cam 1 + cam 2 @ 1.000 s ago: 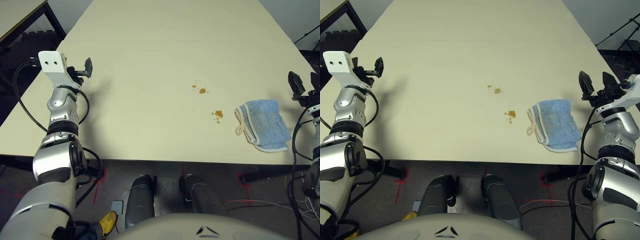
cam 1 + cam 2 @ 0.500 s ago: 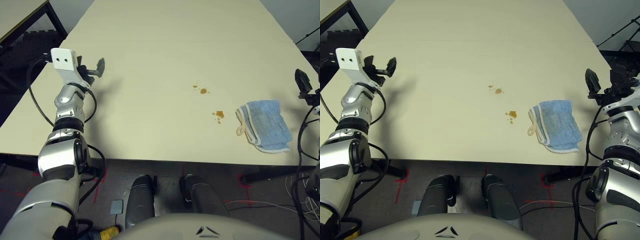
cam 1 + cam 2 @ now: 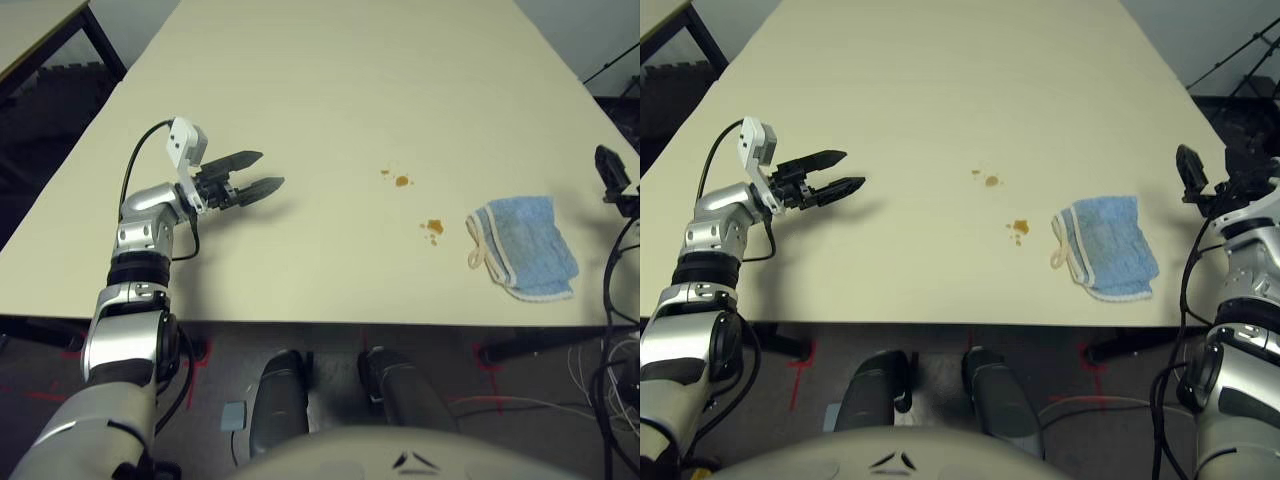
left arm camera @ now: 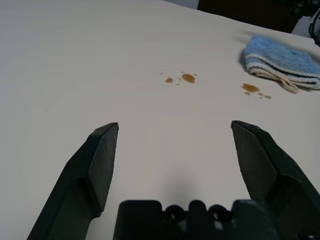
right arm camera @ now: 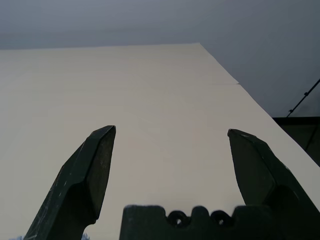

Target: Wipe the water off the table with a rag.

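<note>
Filling the view, cream table [image 3: 330, 80], dark floor [image 3: 560, 380]

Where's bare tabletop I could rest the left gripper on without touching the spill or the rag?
Bare table runs across the whole far half, and between the open left gripper and the water. The one crowded strip is near the right front edge: the water drops, then the rag just beyond, with the open right gripper at the table's edge.
</note>
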### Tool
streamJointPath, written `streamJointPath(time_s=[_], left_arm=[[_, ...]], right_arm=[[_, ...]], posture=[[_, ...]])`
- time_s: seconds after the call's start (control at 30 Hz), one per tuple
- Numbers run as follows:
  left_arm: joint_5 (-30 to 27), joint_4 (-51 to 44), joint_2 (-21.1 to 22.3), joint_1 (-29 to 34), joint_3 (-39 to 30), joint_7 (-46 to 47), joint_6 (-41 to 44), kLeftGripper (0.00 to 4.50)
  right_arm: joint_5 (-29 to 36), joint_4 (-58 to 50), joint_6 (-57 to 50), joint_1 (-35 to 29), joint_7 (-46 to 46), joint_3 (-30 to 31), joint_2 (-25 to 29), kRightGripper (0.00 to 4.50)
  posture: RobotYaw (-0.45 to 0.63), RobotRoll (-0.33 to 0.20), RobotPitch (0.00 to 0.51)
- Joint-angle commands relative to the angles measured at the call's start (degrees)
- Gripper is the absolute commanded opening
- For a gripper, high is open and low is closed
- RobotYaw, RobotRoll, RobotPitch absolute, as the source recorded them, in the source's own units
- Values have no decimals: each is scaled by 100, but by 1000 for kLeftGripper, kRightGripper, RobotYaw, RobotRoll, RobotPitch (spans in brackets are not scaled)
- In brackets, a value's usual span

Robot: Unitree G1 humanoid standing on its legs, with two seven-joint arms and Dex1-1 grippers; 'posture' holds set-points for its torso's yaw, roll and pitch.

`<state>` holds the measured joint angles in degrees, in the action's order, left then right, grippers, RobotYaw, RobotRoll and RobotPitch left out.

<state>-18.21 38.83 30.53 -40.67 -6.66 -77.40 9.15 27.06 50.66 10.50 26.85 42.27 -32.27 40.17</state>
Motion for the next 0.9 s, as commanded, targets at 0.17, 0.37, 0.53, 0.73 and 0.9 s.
streamJointPath(time_s=[0.17, 0.37, 0.53, 0.73, 0.9], left_arm=[[62, 27, 36, -38, 305, -399, -94, 4500], [118, 173, -4, -60, 404, -444, -375, 4500], [135, 288, -58, -101, 409, -374, -536, 4500], [164, 372, -81, -115, 408, -318, -637, 4500], [180, 349, -76, -114, 391, -223, -678, 4500]], right_arm=[[179, -497, -264, -413, -80, -219, 163, 4465], [245, -767, -411, -631, -152, -302, 203, 4465], [297, -937, -632, -671, -177, -309, 217, 4465], [550, -1385, -2130, -630, 229, -87, 560, 4465], [561, -2124, -3629, -885, 1134, 476, 1268, 4465]], posture=[[-359, 0, 148], [-385, 0, 143], [-387, 0, 140], [-384, 0, 137], [-357, 0, 134]])
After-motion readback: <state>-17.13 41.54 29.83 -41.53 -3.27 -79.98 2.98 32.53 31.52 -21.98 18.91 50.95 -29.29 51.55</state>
